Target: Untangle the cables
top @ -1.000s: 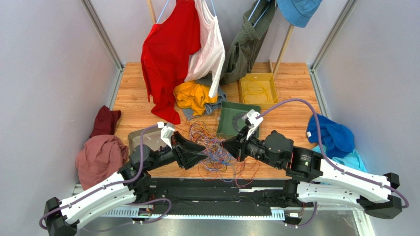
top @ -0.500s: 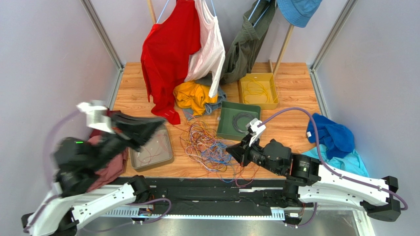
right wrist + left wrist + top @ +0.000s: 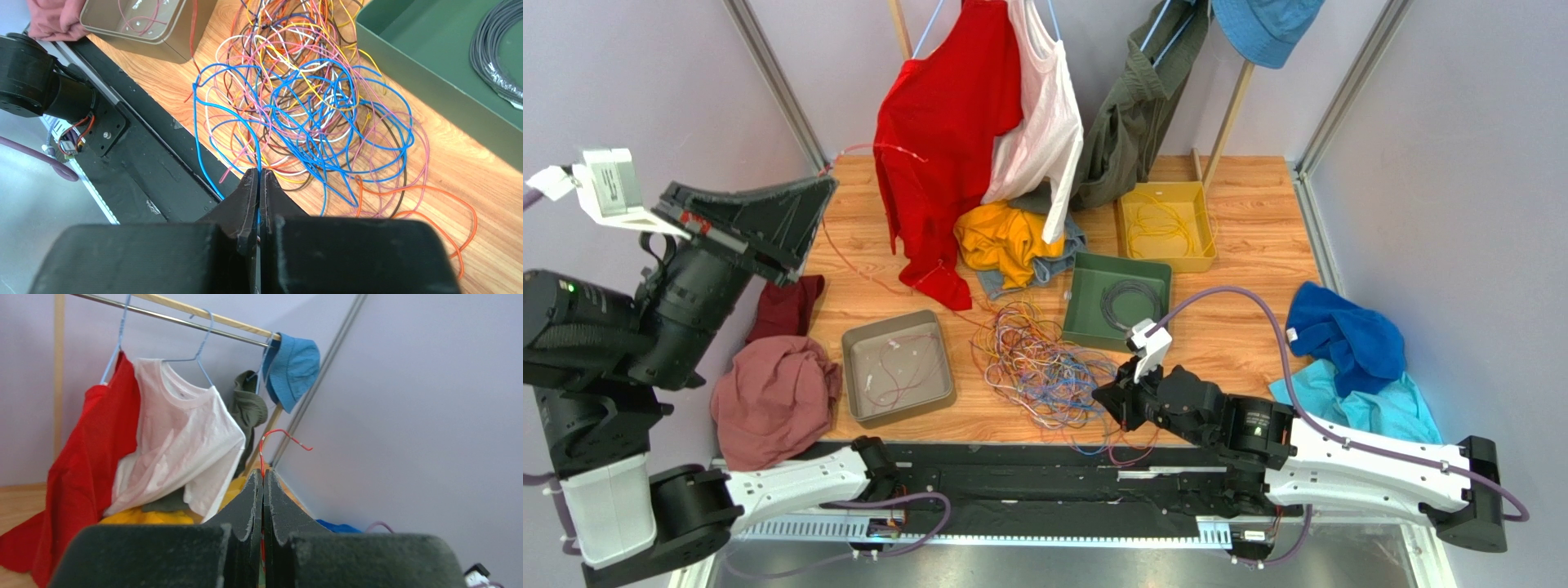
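The left tool (image 3: 263,478) sits high above the counter (image 3: 1247,325), jaws pressed together on a red cable (image 3: 279,433) that curls out past its tips. The right tool (image 3: 258,176) is low, clamped on a blue cable (image 3: 196,122) — the tangled cables (image 3: 1044,361) lie just ahead of it.

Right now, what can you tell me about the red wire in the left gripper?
The red wire is thin and flexible. The left gripper, high on the left, is shut on it near one end; a short curled tip sticks out. The rest trails down toward the cable pile.
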